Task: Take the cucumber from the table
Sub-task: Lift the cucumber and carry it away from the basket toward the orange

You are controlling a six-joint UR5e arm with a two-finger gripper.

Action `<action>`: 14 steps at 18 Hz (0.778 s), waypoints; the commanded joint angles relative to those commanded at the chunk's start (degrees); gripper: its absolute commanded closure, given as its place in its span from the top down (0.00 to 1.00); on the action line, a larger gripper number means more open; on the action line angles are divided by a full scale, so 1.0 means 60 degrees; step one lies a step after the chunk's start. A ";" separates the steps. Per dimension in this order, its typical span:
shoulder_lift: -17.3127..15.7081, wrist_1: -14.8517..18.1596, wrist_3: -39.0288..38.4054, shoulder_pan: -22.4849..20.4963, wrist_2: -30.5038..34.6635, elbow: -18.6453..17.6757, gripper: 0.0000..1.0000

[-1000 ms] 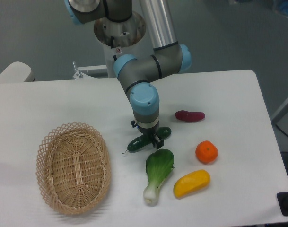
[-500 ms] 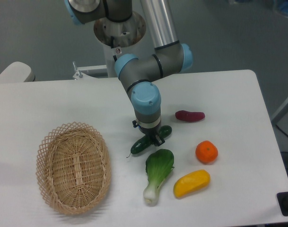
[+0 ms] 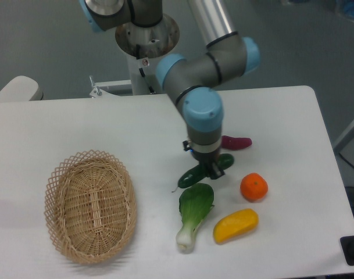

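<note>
The dark green cucumber (image 3: 191,176) is held tilted in the air above the middle of the white table (image 3: 107,128), its thin stem tail pointing left and its right end showing past the fingers. My gripper (image 3: 210,169) points straight down and is shut on the cucumber's middle. The cucumber does not touch the tabletop. The wrist hides the part of the cucumber between the fingers.
A light-green bok choy (image 3: 195,203) lies just below the cucumber. An orange (image 3: 254,187) and a yellow vegetable (image 3: 235,225) sit to the right and lower right. A purple sweet potato (image 3: 239,142) is partly behind the wrist. A wicker basket (image 3: 89,206) stands at the left.
The gripper has moved to the right by roughly a hand's width, and the cucumber has travelled with it, keeping its tilt. The other items have stayed put.
</note>
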State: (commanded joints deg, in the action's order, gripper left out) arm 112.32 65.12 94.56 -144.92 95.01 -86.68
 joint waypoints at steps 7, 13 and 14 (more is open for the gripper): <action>0.0733 0.0044 0.0804 -0.0498 -0.0015 0.1510 0.21; 0.0895 0.0059 0.1934 -0.1289 -0.0526 0.1951 0.21; 0.0909 0.0059 0.2036 -0.1392 -0.0658 0.1966 0.21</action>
State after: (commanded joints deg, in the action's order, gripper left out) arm 117.77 65.48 106.78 -153.28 91.06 -74.88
